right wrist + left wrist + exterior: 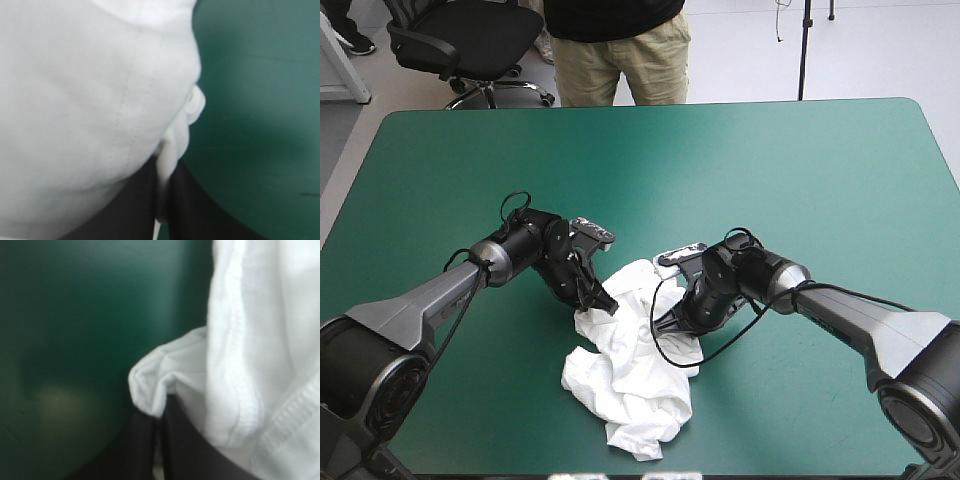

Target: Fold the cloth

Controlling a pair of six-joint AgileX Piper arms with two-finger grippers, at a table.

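The white T-shirt (632, 365) lies as a crumpled heap near the table's front middle. My left gripper (603, 300) is at the heap's left upper edge, its black fingers (145, 450) all but shut with a fold of hemmed cloth (235, 365) pinched between them. My right gripper (665, 322) presses into the heap's right side. In the right wrist view its fingers (190, 210) meet on a ridge of white cloth (90, 125) that fills most of that view.
The teal-green cover (800, 170) stretches bare behind and to both sides of the heap. A person's legs stand beyond the far edge, next to a black chair.
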